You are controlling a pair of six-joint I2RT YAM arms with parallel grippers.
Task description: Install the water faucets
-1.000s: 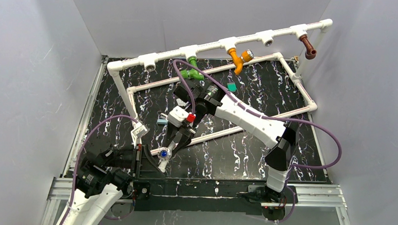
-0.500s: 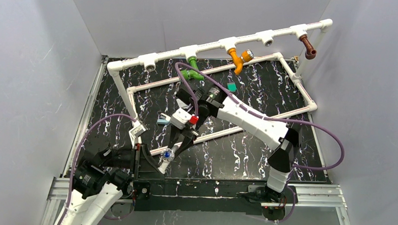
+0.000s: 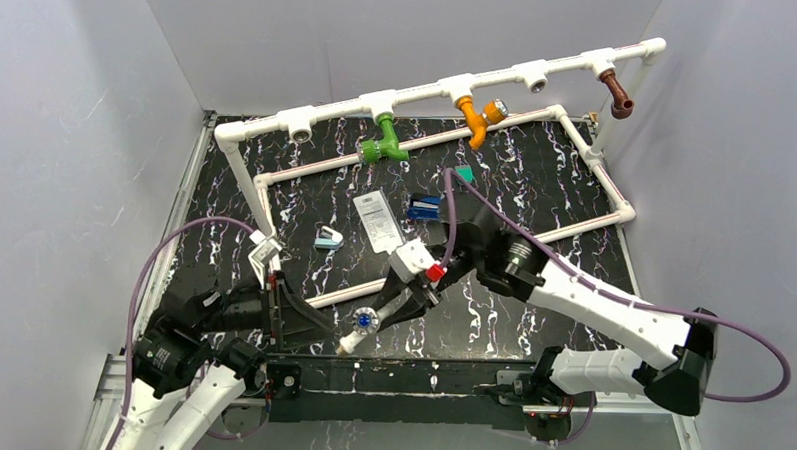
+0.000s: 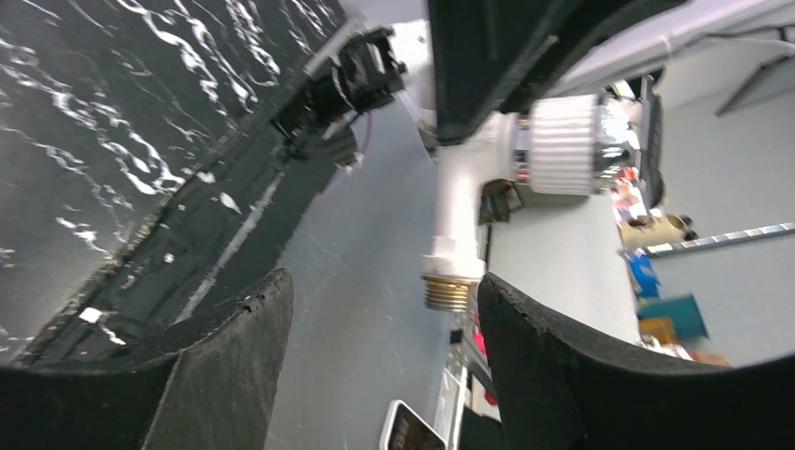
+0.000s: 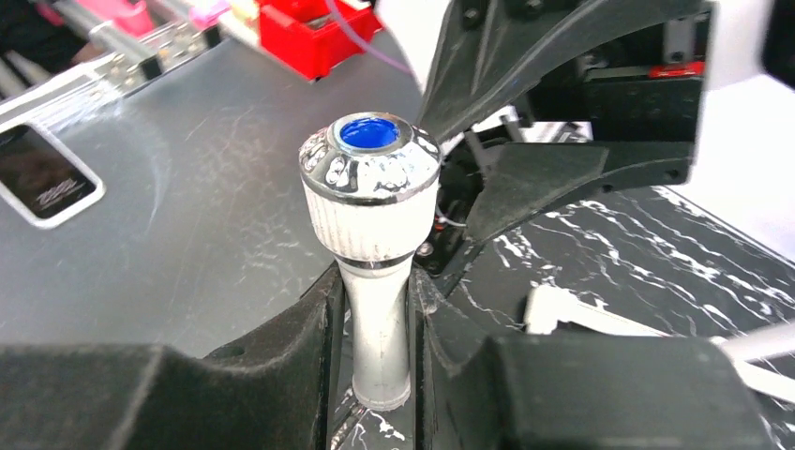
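Note:
My right gripper (image 5: 375,314) is shut on the spout of the white water faucet (image 5: 370,183), whose chrome knob with a blue cap points up at the camera. From above, this faucet (image 3: 360,324) hangs over the table's near edge in the right gripper (image 3: 379,312). The left gripper (image 4: 380,328) is open, its fingers (image 4: 225,361) apart on either side of the faucet's brass thread (image 4: 447,292) without touching it. Seen from the top, the left gripper (image 3: 306,324) sits just left of the faucet. Green (image 3: 382,144), orange (image 3: 475,116) and brown (image 3: 616,93) faucets hang from the white pipe frame (image 3: 419,91).
Two tee fittings (image 3: 300,132) (image 3: 535,82) on the frame's top pipe show open sockets. A blue stapler (image 3: 423,206), a white card (image 3: 378,221), a small light-blue piece (image 3: 327,239) and a green piece (image 3: 463,173) lie on the black marbled table (image 3: 536,180).
The left gripper has opened and let go of the white faucet. The right arm has swung right and toward the near edge with the faucet, uncovering the blue stapler and card.

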